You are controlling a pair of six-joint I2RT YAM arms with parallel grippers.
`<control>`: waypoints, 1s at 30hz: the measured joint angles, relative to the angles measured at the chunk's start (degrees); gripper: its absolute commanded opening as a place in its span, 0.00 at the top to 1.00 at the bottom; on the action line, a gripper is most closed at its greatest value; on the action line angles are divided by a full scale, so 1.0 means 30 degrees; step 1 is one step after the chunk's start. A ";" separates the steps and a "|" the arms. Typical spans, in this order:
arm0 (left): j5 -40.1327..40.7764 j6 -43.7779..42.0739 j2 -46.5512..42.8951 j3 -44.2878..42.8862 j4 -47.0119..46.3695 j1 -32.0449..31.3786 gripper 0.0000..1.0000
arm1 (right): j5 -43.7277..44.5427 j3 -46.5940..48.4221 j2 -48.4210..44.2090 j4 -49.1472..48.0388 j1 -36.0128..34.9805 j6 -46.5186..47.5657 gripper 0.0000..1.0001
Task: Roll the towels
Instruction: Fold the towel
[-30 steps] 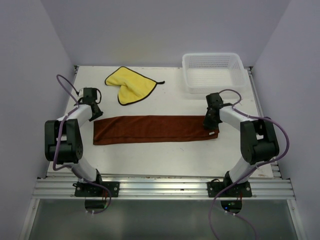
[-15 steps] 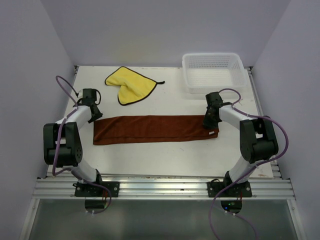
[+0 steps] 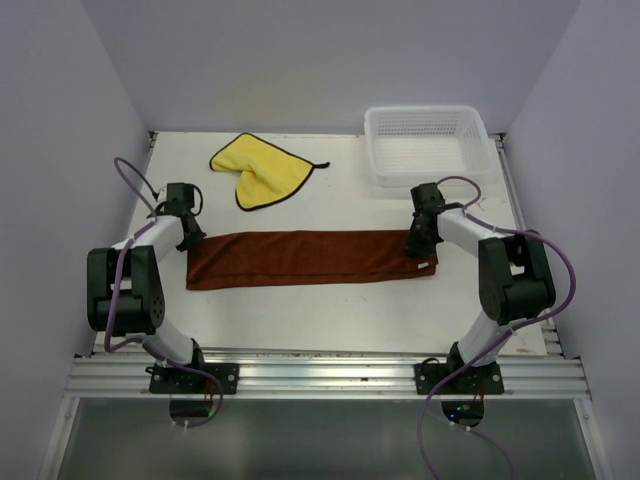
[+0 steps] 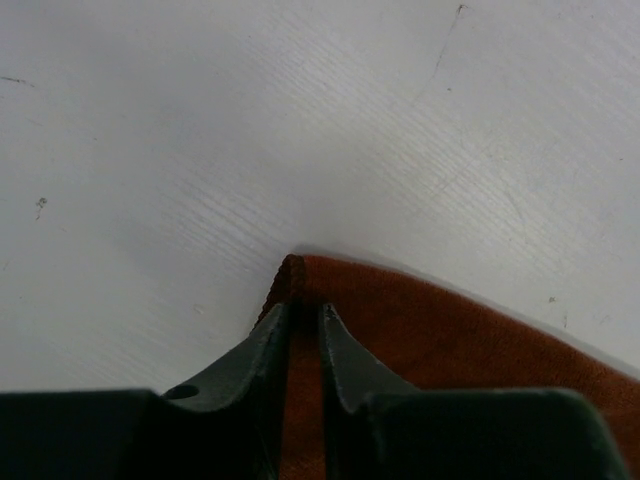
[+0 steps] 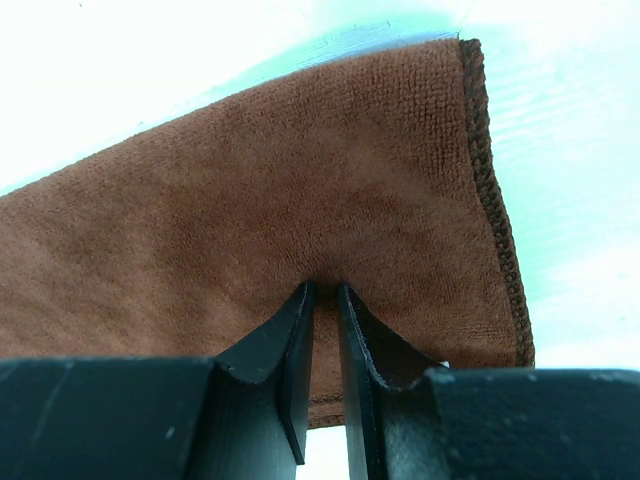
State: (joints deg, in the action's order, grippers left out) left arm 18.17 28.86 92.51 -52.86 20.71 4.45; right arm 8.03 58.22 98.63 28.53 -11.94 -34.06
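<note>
Grip: our left hand [image 4: 306,316] and right hand [image 5: 325,296] are each slightly open at an end of the brown towel [image 3: 310,258]; we judge even tension matters.

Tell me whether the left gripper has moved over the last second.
Yes: the left gripper has moved down the top view, onto the left end of the brown towel, which stayed put.

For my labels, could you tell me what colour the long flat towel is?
The towel is rust-brown; it shows best in the right wrist view.
</note>
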 measured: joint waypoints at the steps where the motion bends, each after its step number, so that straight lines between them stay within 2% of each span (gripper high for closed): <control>1: 0.0007 -0.0007 0.0015 0.0000 -0.0022 0.0000 0.85 | -0.0007 0.0015 0.0000 0.0022 0.0000 0.0000 0.80; 7: 0.0284 -0.0240 0.0175 -0.0058 -0.0022 0.0000 1.00 | 0.0000 0.0022 0.0000 0.0036 0.0000 0.0000 0.79; 23: 0.0663 -0.0801 0.0408 -0.1311 -0.0029 0.0000 1.00 | 0.0066 0.0197 0.0146 0.0219 -0.0007 0.0007 0.79; 26: 0.0685 -0.0867 0.0605 -0.1311 -0.0022 0.0000 0.95 | 0.0073 0.0211 0.0160 0.0226 -0.0015 0.0015 0.80; 27: 0.0707 -0.0918 0.0656 -0.1311 -0.0029 0.0000 0.89 | 0.0073 0.0240 0.0182 0.0255 -0.0015 0.0015 0.79; 30: 0.0838 -0.1078 0.0736 -0.1311 -0.0022 0.0000 0.82 | 0.0036 0.0357 0.0255 0.0393 -0.0015 0.0051 0.77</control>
State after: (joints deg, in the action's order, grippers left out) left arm 20.69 25.63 94.72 -56.80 20.64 4.45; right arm 8.14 59.29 99.39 29.71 -11.99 -33.91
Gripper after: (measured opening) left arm 0.139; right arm 0.205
